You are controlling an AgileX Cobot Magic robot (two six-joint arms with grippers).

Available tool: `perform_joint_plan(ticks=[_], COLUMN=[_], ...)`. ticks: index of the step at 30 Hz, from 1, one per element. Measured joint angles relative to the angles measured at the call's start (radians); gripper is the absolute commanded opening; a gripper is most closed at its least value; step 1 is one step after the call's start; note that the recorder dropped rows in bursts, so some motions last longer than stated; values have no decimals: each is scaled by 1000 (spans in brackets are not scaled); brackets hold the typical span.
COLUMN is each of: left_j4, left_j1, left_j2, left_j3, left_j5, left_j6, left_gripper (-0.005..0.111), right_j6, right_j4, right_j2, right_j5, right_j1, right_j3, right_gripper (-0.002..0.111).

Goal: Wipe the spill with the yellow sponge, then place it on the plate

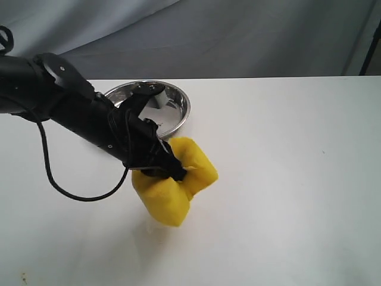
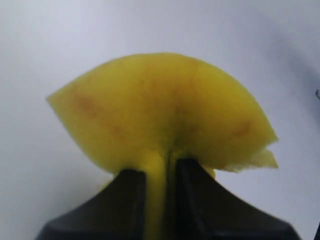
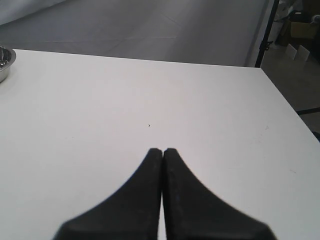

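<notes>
My left gripper (image 1: 172,168) is shut on the yellow sponge (image 1: 175,182), pinching its middle so the foam bulges out on both sides. The sponge's lower end hangs a little above the white table (image 1: 286,179), in front of the plate. In the left wrist view the sponge (image 2: 160,110) fans out beyond the black fingers (image 2: 200,200) and shows faint brownish stains. The shiny steel plate (image 1: 178,104) sits behind the left arm, partly hidden by it, and its rim (image 3: 5,62) shows in the right wrist view. The spill is out of view. My right gripper (image 3: 163,150) is shut and empty above bare table.
A black cable (image 1: 65,185) loops from the left arm down over the table. The table's far edge (image 1: 268,77) runs behind the plate, with a grey backdrop beyond. Off the table's right side stand a black pole (image 3: 265,32) and some boxes.
</notes>
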Motion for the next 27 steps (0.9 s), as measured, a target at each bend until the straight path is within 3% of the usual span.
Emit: perform_joint_plan(ticks=[11,22,27], left_j4=[-140,-43,-26], left_j1=[-122,-83,-34], left_j2=[164,168,168], left_j3=[15,15,15], left_j5=[21,21,21], left_j6=[65,33,23], left_gripper=[0,0,0], right_j6=[0,0,0], right_j4=[0,0,0], right_j2=[0,0,0], right_j5=[0,0,0], right_j1=[0,0,0], right_j3=[0,0,0], right_gripper=[0,0,0])
